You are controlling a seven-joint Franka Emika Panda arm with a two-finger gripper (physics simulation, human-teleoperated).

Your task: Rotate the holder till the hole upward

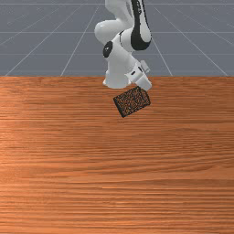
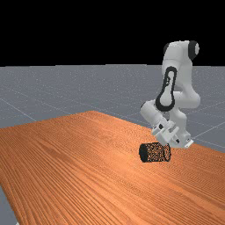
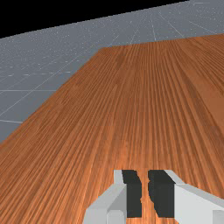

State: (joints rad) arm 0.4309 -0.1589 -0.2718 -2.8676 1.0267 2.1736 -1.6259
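The wood-grained table stands over a grey gridded floor, blackness beyond. Near the tool, the black mesh holder lies sideways, mouth toward the far view's right, long axis slanting up to the front view's right. The tool is slightly open.

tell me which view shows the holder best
The far view: the holder lies on its side there, its solid dark end toward that view's left and its open rim toward the right. The front view shows its mesh side, lying aslant.
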